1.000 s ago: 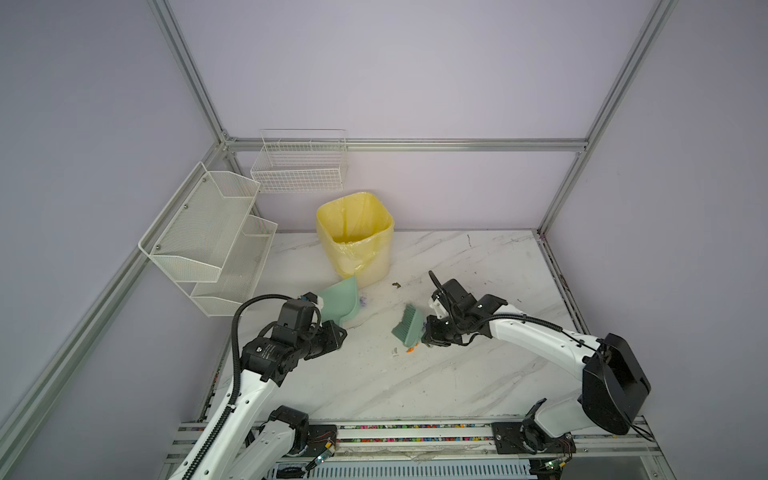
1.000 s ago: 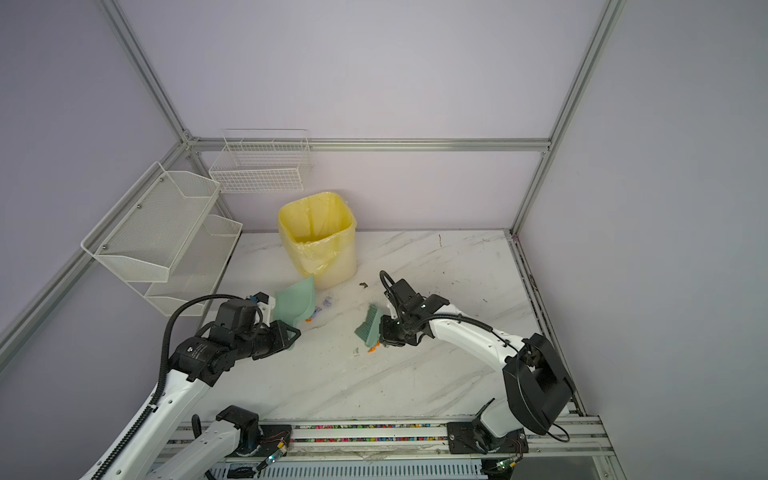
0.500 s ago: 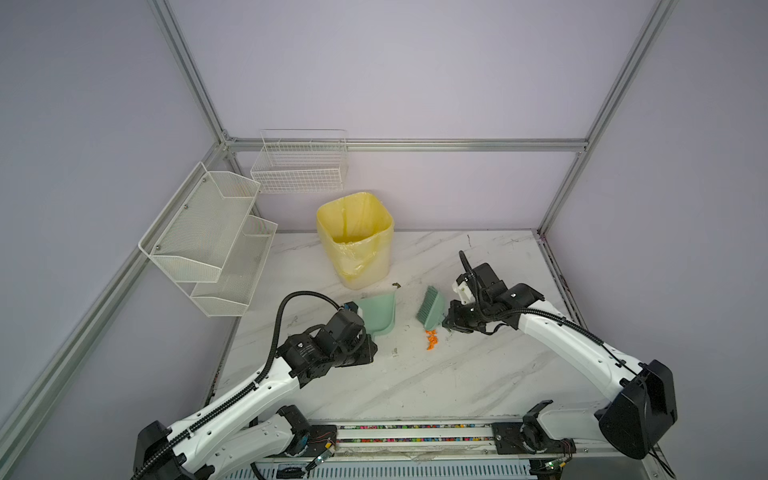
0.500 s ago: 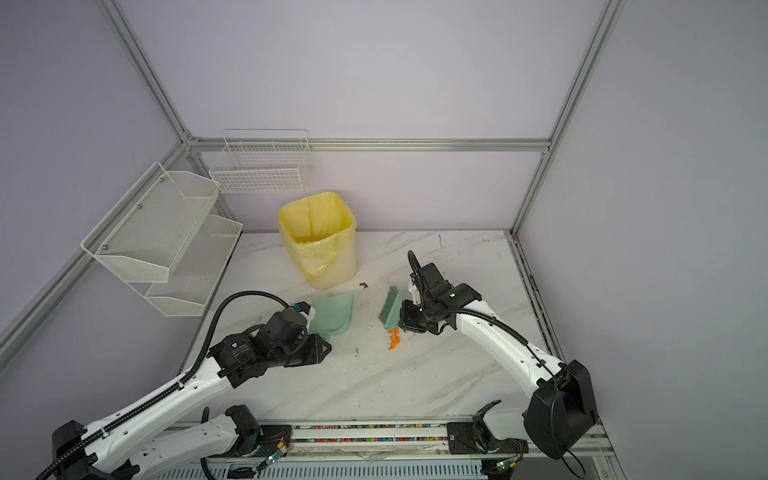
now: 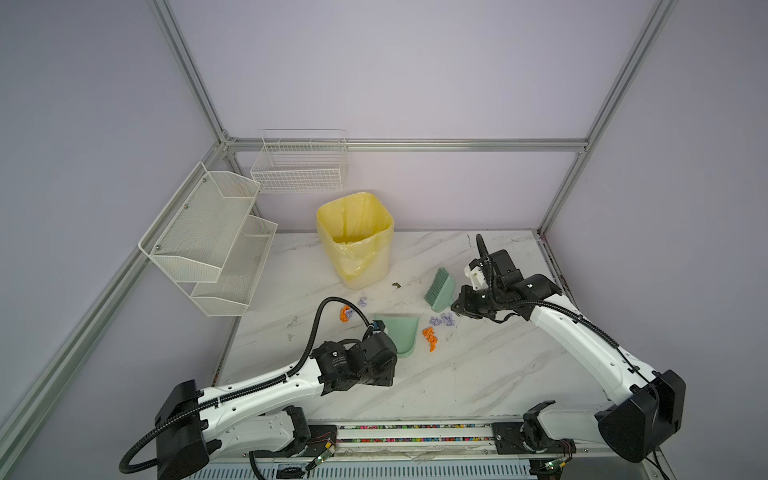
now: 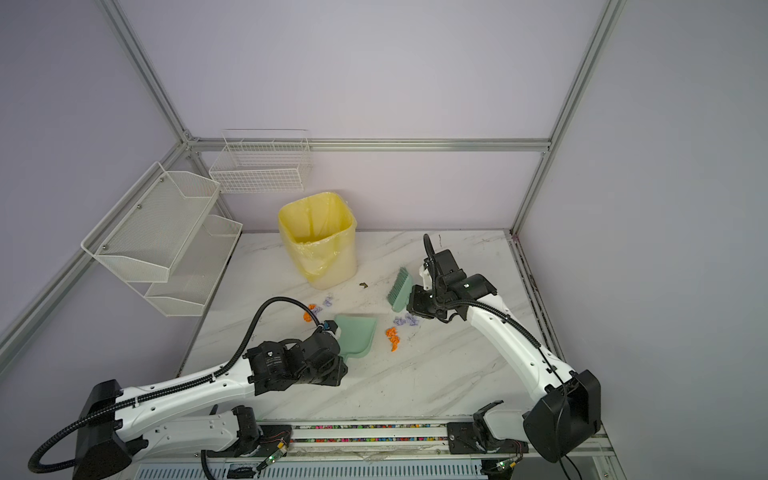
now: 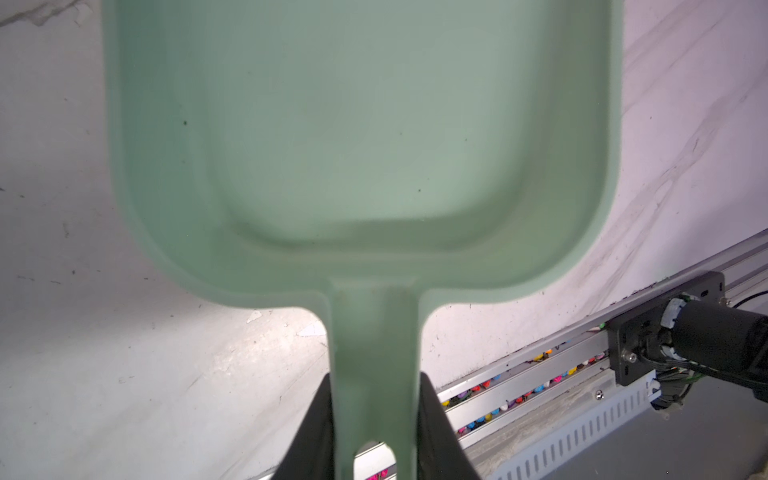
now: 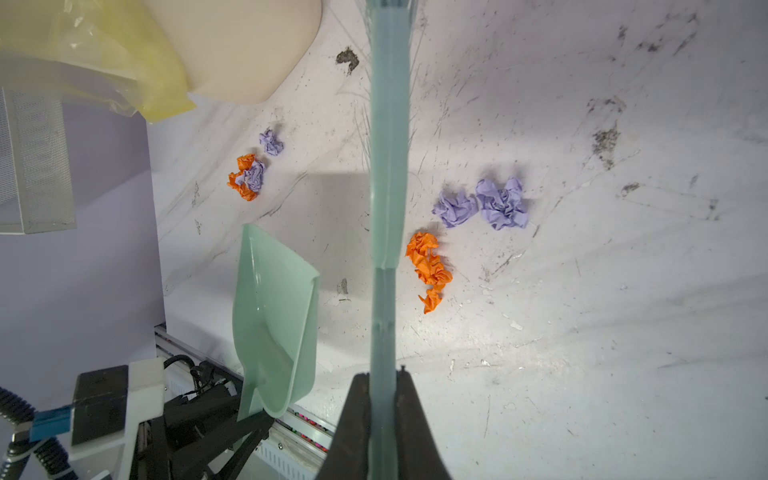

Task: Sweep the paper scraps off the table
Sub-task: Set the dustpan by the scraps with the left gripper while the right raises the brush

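Note:
On the white marble table [image 5: 478, 374] my left gripper [image 7: 376, 384] is shut on the handle of a green dustpan [image 5: 400, 336], held above the table with its empty tray pointing away from me. Right of the pan lie an orange clump of paper scraps [image 5: 430, 337] and two lilac wads [image 5: 443, 320]. More orange and lilac scraps [image 5: 345, 312] lie left of the pan. My right gripper [image 8: 382, 380] is shut on the handle of a green brush [image 5: 439, 290], held just behind the lilac wads. In the right wrist view the brush [image 8: 388, 166] stands between the dustpan [image 8: 274, 307] and the orange scraps [image 8: 428, 266].
A bin with a yellow liner [image 5: 355, 241] stands at the back, just behind the scraps. White wire shelves [image 5: 208, 245] and a wire basket [image 5: 301, 164] hang on the left and back walls. A dark speck [image 5: 396, 284] lies near the bin. An aluminium rail [image 5: 415, 432] edges the front.
Both arms have moved right. The dustpan has come forward and right to hang beside the orange scraps. The brush has lifted back and right, uncovering the orange and lilac scraps.

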Action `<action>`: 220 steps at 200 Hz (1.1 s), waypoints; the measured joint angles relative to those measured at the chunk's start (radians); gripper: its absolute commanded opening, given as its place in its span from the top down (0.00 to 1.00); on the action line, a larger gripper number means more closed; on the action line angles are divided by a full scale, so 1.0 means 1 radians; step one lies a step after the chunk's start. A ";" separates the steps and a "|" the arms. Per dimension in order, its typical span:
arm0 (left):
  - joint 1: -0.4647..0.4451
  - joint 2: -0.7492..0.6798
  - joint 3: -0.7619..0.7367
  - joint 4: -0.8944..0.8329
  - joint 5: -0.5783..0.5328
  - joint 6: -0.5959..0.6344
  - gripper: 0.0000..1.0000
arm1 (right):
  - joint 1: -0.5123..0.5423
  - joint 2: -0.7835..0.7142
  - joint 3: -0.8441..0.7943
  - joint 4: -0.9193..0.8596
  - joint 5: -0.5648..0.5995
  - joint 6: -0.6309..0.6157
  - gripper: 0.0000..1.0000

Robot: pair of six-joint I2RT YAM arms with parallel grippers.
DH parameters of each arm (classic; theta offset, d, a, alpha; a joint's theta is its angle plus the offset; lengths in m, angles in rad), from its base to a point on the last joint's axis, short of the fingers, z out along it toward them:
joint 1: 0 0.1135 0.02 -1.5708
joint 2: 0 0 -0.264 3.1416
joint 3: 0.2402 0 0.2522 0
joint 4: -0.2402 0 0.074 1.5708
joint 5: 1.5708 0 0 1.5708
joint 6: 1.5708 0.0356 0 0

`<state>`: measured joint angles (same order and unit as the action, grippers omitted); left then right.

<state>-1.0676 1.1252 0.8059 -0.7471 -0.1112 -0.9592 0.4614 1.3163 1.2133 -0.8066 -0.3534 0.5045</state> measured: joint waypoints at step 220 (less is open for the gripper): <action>-0.186 0.177 0.002 -0.013 0.018 0.037 0.88 | -0.082 -0.020 0.024 -0.081 0.364 -0.145 1.00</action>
<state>-1.2537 1.3018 0.8082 -0.7601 -0.0933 -0.9226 0.3794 1.2964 1.2369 -0.8879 0.0101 0.3599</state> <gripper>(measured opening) 0.240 0.112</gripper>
